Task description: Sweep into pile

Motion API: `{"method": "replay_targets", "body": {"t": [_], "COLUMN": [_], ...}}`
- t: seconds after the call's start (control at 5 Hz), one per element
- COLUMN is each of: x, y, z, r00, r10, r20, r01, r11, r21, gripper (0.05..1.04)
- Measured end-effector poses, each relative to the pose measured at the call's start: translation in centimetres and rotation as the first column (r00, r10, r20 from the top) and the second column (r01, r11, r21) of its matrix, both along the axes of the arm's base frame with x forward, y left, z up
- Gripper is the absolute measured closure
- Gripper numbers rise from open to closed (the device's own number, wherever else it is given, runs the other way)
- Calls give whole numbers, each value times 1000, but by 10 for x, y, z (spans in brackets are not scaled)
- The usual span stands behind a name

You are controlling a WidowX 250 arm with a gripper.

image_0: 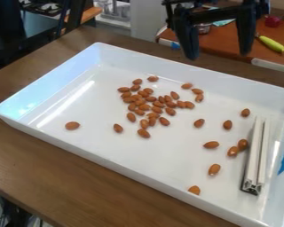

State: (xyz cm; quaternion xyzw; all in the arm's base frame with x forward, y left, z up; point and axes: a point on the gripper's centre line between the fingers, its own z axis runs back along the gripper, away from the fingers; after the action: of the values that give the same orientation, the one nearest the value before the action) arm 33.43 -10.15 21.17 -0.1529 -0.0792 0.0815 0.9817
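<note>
Almonds (143, 133) lie in the tray (108, 158); parted jaws hang clear of them.

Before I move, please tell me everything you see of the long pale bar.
The long bar has two pale strips, a groove between them and a dark near end. It looks rigid, perhaps metal. It lies in the tray by the right wall. The nearest almond sits so close that contact is unclear; the gripper does not touch it.
</note>
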Motion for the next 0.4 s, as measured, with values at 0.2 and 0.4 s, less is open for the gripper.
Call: {"method": "replay_targets", "body": {"t": [0.2,0.4], "x": [-2,3], "y": [0,-18], "z": [-19,-35], "r00": [998,999], "r10": [5,1], "r20": [-59,-55], "r01": [-4,2], "r11": [1000,998], "r21": [10,55], "gripper": [84,84]}}
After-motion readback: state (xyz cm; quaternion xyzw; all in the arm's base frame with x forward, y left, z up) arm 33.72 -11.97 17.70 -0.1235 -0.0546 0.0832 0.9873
